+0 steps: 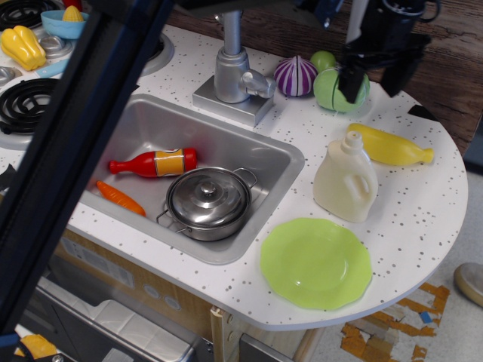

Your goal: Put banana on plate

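Note:
The banana [391, 145], a glossy yellow toy, lies on the white counter at the right, just behind the cream jug [346, 179]. The light-green plate [315, 262] lies flat and empty near the counter's front edge, in front of the jug. My gripper [371, 78] is black, open and empty. It hangs above the counter over the round green cabbage toy [334, 89], a little behind and to the left of the banana.
The sink [143, 128] holds a steel pot [209, 200], a red bottle [154, 162] and an orange carrot [119, 197]. A faucet [234, 69] and a purple onion toy [295, 76] stand behind it. A blurred dark arm link [83, 143] crosses the left. Stove burners lie far left.

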`<move>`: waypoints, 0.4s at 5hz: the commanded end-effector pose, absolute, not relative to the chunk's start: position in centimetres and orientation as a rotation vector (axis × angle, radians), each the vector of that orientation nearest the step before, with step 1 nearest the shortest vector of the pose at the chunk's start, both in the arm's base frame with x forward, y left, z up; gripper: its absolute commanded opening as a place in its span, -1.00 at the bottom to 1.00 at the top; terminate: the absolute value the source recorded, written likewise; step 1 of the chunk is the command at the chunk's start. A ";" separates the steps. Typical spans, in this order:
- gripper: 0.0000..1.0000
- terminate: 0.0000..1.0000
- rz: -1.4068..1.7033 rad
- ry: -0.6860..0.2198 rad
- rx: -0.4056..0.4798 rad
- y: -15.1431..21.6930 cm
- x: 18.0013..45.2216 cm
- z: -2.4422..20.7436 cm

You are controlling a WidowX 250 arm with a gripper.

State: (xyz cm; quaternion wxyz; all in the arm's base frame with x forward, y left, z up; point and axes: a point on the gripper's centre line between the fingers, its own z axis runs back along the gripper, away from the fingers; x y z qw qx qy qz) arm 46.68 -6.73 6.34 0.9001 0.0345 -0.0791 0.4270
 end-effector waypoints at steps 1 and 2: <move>1.00 -1.00 0.962 -0.193 -0.008 -8.9 47.3 9.5; 1.00 -1.00 1.018 -0.184 -0.005 -9.6 46.3 9.2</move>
